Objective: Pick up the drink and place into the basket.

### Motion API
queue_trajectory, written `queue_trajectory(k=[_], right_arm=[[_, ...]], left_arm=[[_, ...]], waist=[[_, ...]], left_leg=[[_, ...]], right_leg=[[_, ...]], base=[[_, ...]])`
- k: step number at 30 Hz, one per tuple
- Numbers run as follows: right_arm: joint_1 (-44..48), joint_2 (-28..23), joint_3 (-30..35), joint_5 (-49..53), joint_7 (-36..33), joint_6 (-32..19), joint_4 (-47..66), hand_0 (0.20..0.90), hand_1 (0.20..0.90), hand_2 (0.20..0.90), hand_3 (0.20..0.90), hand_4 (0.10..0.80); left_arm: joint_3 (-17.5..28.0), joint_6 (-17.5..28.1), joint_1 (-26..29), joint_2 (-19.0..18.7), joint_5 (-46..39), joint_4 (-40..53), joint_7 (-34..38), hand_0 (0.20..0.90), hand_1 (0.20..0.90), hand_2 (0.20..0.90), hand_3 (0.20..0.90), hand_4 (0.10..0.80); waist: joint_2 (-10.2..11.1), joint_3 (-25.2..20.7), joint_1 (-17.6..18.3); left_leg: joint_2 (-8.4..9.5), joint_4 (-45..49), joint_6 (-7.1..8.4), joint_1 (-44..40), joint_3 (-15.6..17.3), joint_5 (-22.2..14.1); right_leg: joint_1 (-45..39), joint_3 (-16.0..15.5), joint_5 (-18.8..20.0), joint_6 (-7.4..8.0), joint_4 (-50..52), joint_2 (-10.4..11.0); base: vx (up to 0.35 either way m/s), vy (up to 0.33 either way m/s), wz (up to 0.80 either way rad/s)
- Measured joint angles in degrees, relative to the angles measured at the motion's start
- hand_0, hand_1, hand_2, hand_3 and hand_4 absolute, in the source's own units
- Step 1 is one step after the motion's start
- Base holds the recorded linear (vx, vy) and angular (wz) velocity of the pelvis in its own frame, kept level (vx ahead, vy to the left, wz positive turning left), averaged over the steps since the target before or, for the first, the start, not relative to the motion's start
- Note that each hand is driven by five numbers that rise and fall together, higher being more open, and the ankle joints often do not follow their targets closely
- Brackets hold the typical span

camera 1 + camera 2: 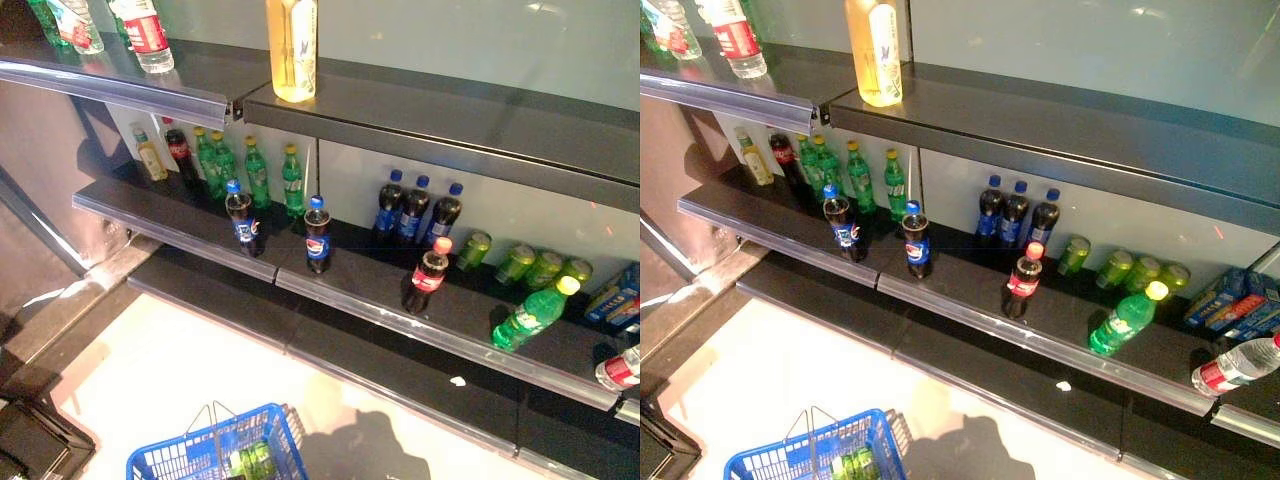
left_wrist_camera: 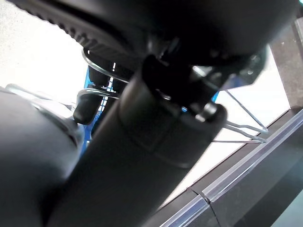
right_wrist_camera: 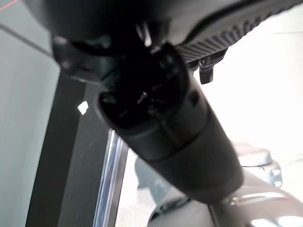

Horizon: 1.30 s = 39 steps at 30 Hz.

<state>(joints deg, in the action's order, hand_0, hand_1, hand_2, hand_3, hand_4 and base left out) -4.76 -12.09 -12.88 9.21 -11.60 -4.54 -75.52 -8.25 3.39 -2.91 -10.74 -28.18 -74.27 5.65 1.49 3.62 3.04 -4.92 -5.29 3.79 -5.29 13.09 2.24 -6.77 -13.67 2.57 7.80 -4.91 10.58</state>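
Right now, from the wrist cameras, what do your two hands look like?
The left hand shows as dark, rounded, smooth black segments, with a ribbed black strip and small silver fittings on the bulk beside them. The right hand looks the same: glossy black, cylindrical, with a ribbed strip. Neither hand appears in the head views.

A shop; stocked drink shelves; blue shopping basket.
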Motion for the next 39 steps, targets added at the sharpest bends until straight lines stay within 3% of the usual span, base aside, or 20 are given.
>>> queue_trajectory(k=[6,14,18,27,39], right_arm=[[-0.6,-3.3,-8.3,-9.2,-2.5,-2.3,8.4,0.9,0.9,0.9,0.9,0.8],[-1.9,-8.1,-11.6,-11.9,-3.1,-3.1,40.5,0.9,0.9,0.9,0.9,0.8],[-1.4,-10.3,-12.4,-16.1,-4.0,-4.3,49.9,0.9,0.9,0.9,0.9,0.8],[-3.0,-17.4,-11.6,-20.9,-10.5,-6.8,65.9,0.9,0.9,0.9,0.9,0.8],[-3.0,-19.6,-5.5,-22.8,-20.5,-9.7,78.5,0.9,0.9,0.9,0.9,0.8]], left_arm=[[-0.1,-0.6,0.0,-0.5,0.3,1.3,0.0,0.3,0.3,0.3,0.2,0.1],[-0.1,-3.3,-1.4,-1.9,1.4,5.5,0.3,0.3,0.3,0.3,0.2,0.1],[0.2,-3.4,-1.7,-2.4,1.6,5.6,0.3,0.3,0.3,0.3,0.2,0.1],[2.2,-2.7,-2.3,-1.9,2.8,5.3,0.1,0.3,0.3,0.3,0.2,0.1],[4.6,-0.3,-2.6,-1.2,4.1,3.2,-0.5,0.3,0.3,0.3,0.2,0.1]], waist=[[0.5,0.2,-0.3],[1.6,0.8,0.0],[2.3,0.5,0.0],[2.5,0.7,1.1],[2.5,0.6,2.2]], left_leg=[[-0.08,0.0,0.03,0.1,-0.1,0.0],[-0.24,0.0,0.19,-0.2,-0.2,0.2],[-0.24,0.0,0.21,-0.2,-0.2,0.2],[-0.29,0.0,0.21,-0.4,0.1,0.2],[-0.3,0.0,0.19,-0.4,0.6,0.1]], right_leg=[[0.0,-0.1,0.0,0.0,0.0,-0.1],[0.0,-0.2,0.0,-0.04,0.0,-0.3],[0.0,-0.2,0.0,-0.05,0.0,-0.3],[-0.1,0.0,0.0,-0.04,0.0,-0.3],[0.1,0.2,0.0,-0.04,0.0,-0.2]], base=[[-0.033,-0.049,0.01],[-0.016,-0.023,0.0],[0.0,0.0,0.0],[0.0,0.0,0.0],[0.0,0.0,0.0]])
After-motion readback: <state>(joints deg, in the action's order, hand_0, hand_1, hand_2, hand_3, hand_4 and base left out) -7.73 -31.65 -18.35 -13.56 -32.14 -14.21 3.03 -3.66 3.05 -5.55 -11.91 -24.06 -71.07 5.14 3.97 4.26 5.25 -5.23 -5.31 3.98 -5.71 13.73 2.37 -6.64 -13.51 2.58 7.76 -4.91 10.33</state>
